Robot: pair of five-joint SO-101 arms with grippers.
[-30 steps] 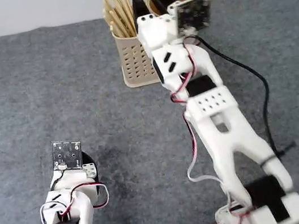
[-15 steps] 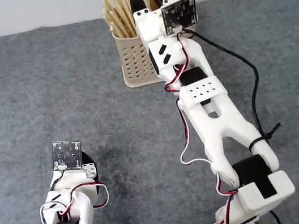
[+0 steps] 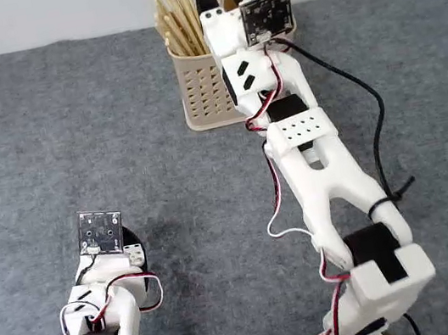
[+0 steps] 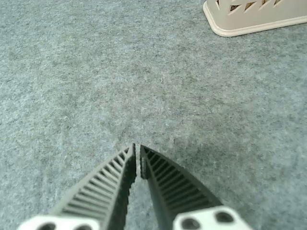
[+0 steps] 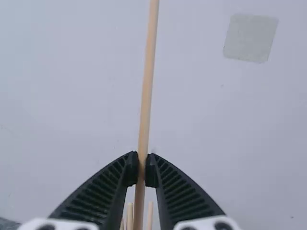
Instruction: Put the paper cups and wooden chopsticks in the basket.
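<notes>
Pinching one chopstick (image 5: 147,72) over the basket (image 3: 199,94) — right gripper (image 5: 141,165), left gripper (image 4: 137,151) clenched empty, grey carpet (image 4: 96,72) below

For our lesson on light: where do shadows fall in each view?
High view: a soft shadow on the grey mat beside the left arm. Left wrist view: the mat darkens faintly ahead of the left pincer. Right wrist view: the chopstick in the right pincer stands against an evenly lit wall, no shadow.
</notes>
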